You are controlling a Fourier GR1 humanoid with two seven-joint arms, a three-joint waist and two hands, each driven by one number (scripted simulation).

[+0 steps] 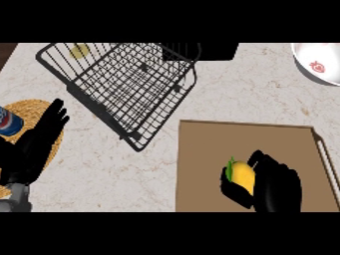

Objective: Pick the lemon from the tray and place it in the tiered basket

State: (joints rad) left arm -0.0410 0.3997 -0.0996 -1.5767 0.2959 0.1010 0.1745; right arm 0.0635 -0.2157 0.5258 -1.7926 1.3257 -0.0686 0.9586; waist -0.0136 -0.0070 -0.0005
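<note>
Yellow lemon [244,177], with a bit of green at its far-left end, is sitting on the tan tray [275,137] at the near right of the counter. We are seeing the right hand [275,187] wrapping it: black fingers are curling round the fruit from the right and near sides, the thumb hooking under its left edge. We are judging this as the grasp step; whether the lemon is already clear of the tray surface we cannot tell.

Next move, as we are reading it: lifting the lemon straight up, then carrying it left and far to the tiered basket [128,79], the black wire frame lying across the far middle of the counter. The basket's near corner is coming close to the tray's far-left corner, so the carry is short, but the raised wire rim is standing between, and the hand needs height before crossing it.

Other items: a small yellowish object [80,50] is showing at the basket's far-left corner. The left hand [33,147] is resting at the near left, fingers straight and released, over a woven straw mat [21,109]; a blue can [1,119] is lying on that mat. A white bowl [328,62] with a red mark is sitting at the far right, well apart from the carry path.
</note>
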